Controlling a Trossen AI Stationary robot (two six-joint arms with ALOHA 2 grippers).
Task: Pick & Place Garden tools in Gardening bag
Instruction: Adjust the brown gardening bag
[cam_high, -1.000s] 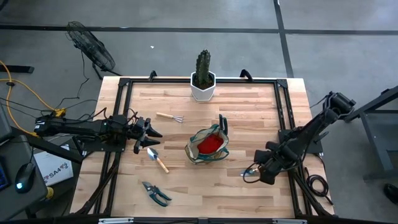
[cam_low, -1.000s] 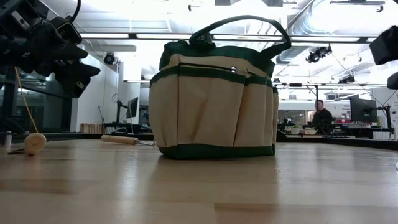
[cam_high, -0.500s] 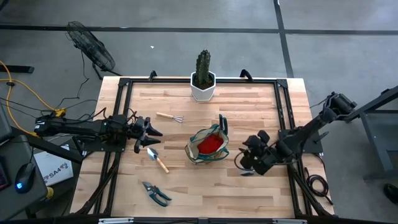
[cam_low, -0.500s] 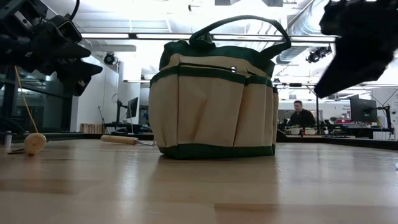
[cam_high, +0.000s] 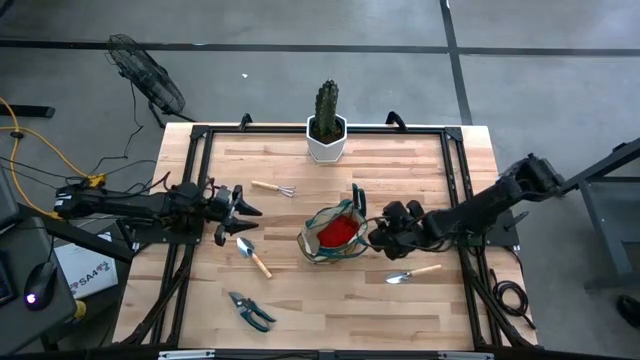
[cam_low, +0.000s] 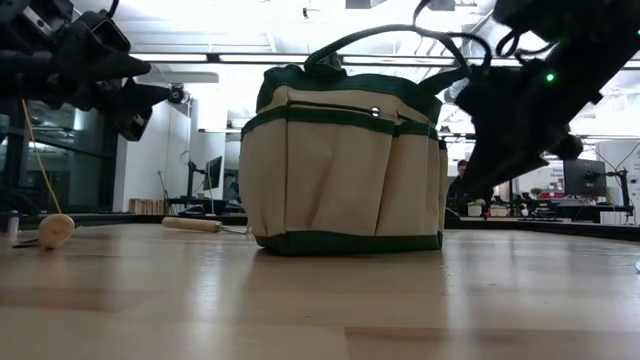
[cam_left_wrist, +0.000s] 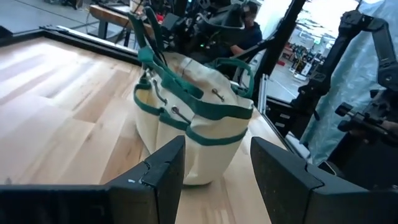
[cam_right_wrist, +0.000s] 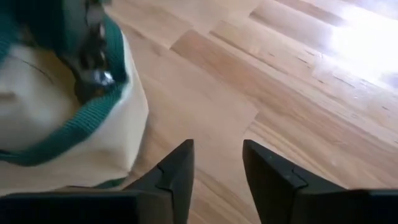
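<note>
The olive-and-tan gardening bag (cam_high: 335, 232) stands upright on its base at the table's middle, with a red glove (cam_high: 338, 230) inside. My right gripper (cam_right_wrist: 217, 146) hovers open just right of the bag (cam_right_wrist: 56, 118), tipped down, nothing between its fingers. One trowel (cam_high: 412, 272) lies flat right of the bag, beside that gripper (cam_high: 376, 240). A second trowel (cam_high: 252, 255), a mini rake (cam_high: 272, 188) and pruning shears (cam_high: 250, 310) lie left of the bag. My left gripper (cam_high: 248, 208) waits open at the left, pointing level at the bag (cam_left_wrist: 193, 118).
A green cactus in a white hexagonal pot (cam_high: 326, 135) stands at the far edge's middle. A black frame (cam_high: 200, 140) runs along the table's edges. Bare wood lies near the front edge, right of the shears.
My right gripper has swung from the table's right edge toward the bag, turning and tipping as it went, and now hangs close beside the bag's right side. The trowel right of the bag, earlier under that gripper, now lies uncovered.
</note>
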